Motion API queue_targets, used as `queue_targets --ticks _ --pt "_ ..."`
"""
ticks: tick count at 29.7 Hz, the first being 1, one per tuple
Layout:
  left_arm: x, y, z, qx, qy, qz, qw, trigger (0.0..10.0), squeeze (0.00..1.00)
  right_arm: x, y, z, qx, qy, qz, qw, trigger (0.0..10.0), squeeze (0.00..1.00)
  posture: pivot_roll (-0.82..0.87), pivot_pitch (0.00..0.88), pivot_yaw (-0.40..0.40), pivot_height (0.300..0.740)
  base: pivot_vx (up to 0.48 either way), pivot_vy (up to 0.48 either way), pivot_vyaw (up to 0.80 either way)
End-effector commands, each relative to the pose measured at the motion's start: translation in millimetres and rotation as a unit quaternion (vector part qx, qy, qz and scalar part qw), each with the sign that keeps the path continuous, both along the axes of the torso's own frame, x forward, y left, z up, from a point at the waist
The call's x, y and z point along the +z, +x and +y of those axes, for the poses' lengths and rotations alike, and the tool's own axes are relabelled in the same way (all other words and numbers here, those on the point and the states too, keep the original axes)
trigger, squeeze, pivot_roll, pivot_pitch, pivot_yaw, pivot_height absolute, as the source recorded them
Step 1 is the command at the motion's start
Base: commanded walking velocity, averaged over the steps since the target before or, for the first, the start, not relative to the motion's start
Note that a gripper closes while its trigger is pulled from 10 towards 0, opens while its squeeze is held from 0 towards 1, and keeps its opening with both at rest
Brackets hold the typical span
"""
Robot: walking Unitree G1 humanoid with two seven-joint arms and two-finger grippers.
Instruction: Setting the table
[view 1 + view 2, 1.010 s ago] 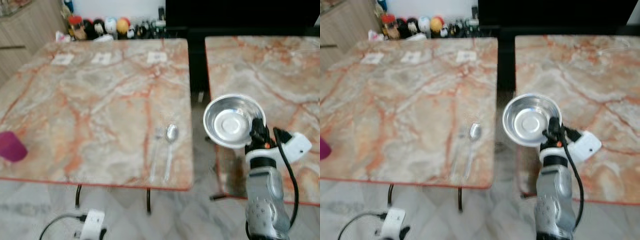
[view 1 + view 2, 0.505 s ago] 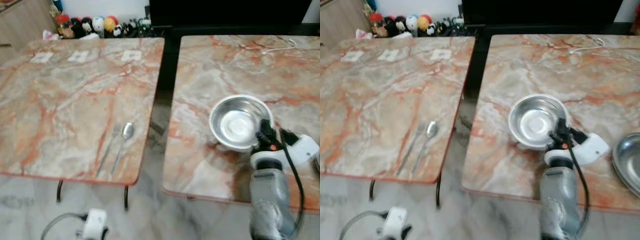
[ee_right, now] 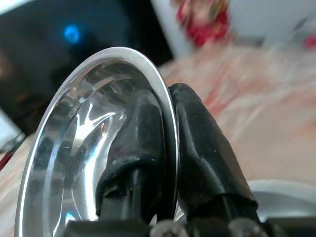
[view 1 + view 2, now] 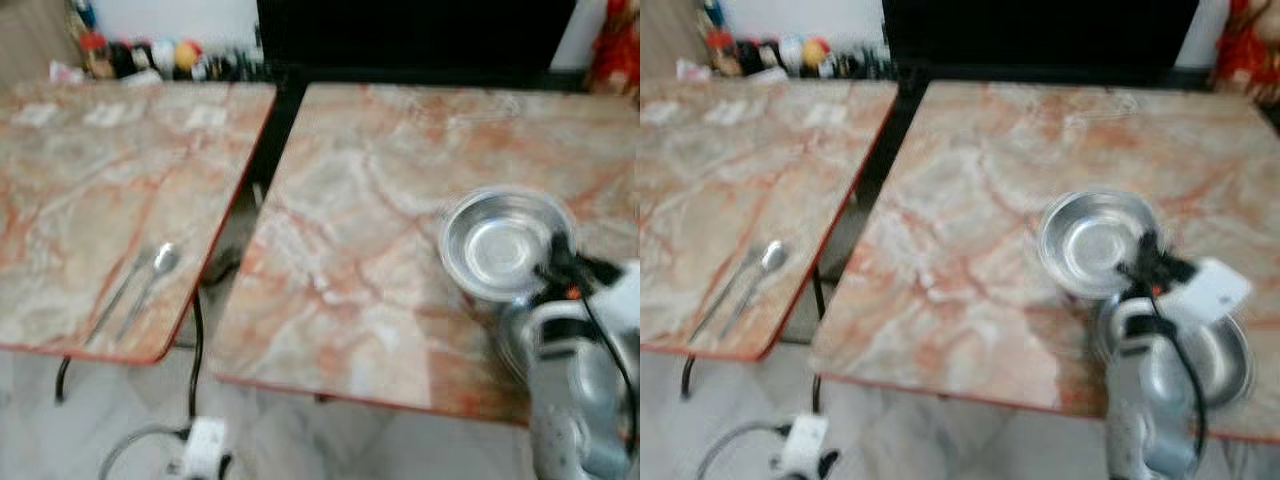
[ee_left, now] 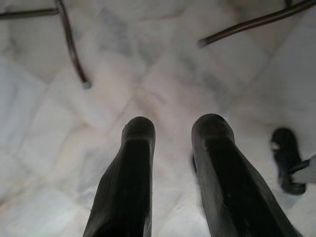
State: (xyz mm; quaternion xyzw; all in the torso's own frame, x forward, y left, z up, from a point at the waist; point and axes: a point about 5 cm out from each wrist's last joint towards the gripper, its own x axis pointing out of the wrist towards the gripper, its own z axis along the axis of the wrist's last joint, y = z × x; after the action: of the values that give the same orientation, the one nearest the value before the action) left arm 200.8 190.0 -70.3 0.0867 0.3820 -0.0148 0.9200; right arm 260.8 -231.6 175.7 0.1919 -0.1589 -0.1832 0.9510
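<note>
Here right claw (image 3: 170, 148) pinches steel bowl (image 4: 498, 243) rim above marble table (image 4: 370, 230); left claw (image 5: 173, 133) parted.

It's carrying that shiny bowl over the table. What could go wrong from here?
The right gripper pinches the steel bowl only by its thin rim, so it could slip or tip. A second steel dish lies right under the arm; lowering here might knock it. The head views are blurred, so aim may suffer.
</note>
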Motion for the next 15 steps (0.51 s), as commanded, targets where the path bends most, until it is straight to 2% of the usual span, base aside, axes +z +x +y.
queue_targets --ticks 1,3,6,11,12,13,15 --pt "-4.7 -9.6 8.5 0.01 0.007 0.022 1.0 10.0 0.0 2.3 -10.2 -1.1 -0.029 -0.004 0.008 1.0 10.0 0.0 -0.22 0.09 0.013 0.74 0.0 0.0 0.0" --pt "-4.3 -8.9 9.2 0.009 0.008 0.023 1.0 10.0 0.0 3.1 -19.3 -4.1 -0.054 -0.015 0.018 0.998 10.0 0.0 -0.23 0.095 0.018 0.74 0.0 0.0 0.0" --pt "-4.1 -8.7 10.2 0.008 0.01 0.023 1.0 10.0 0.0 3.5 -22.9 -4.8 -0.063 -0.021 0.027 0.997 10.0 0.0 -0.23 0.098 0.023 0.74 0.0 0.0 0.0" --pt "-3.6 -8.7 13.9 0.005 0.018 0.026 1.0 10.0 0.0 -0.6 -31.6 -0.6 -0.065 0.001 0.055 0.996 10.0 0.0 -0.22 0.099 0.033 0.74 0.0 0.0 0.0" --pt "-3.5 -8.7 15.0 0.005 0.019 0.026 0.999 10.0 0.0 -4.7 -34.2 0.2 -0.075 0.001 0.083 0.994 10.0 0.0 -0.22 0.098 0.036 0.74 0.0 0.0 0.0" --pt "-3.5 -8.7 15.0 0.005 0.019 0.026 0.999 10.0 0.0 -4.7 -34.2 0.2 -0.075 0.001 0.083 0.994 10.0 0.0 -0.22 0.098 0.036 0.74 0.0 0.0 0.0" --pt "-3.2 -8.9 16.9 0.003 0.022 0.026 0.999 10.0 0.0 -13.3 -38.2 5.0 -0.085 0.07 0.097 0.989 10.0 0.0 -0.22 0.097 0.041 0.74 0.0 0.0 0.0"
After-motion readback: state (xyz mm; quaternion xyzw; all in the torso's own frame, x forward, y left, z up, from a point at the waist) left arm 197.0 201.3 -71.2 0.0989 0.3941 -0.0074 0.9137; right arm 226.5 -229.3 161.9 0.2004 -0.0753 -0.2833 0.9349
